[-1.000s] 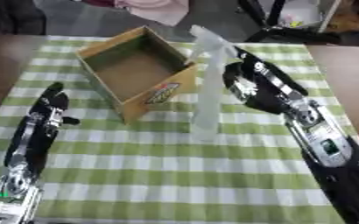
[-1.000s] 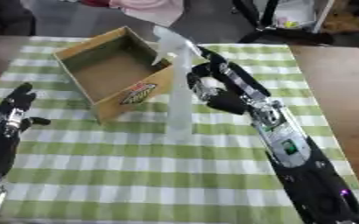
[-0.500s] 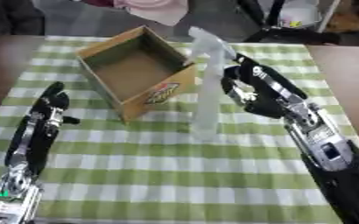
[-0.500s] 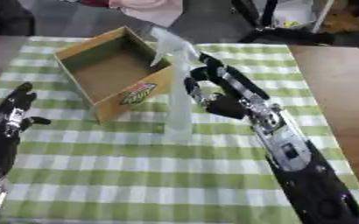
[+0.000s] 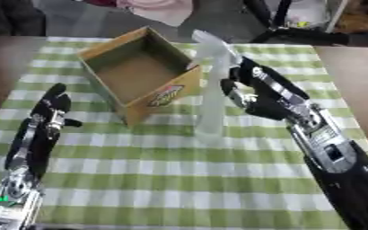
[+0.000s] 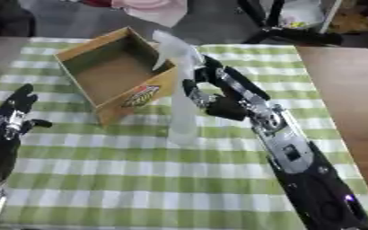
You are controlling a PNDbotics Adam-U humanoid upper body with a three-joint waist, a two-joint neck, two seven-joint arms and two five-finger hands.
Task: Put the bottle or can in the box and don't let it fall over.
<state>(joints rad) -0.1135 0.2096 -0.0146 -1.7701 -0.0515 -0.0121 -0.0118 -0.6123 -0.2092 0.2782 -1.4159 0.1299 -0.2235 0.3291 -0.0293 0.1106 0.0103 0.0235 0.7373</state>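
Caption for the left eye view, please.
Right hand open beside upright spray bottle standing next to the open cardboard box; left hand idle.

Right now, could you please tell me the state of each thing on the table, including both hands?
Spray bottle: upright on the cloth, outside the box.
Box: open at the top, nothing inside.
Right hand: open, beside the bottle; contact unclear.
Left hand: open, resting idle on the cloth at the left.
Checked cloth: spread flat.
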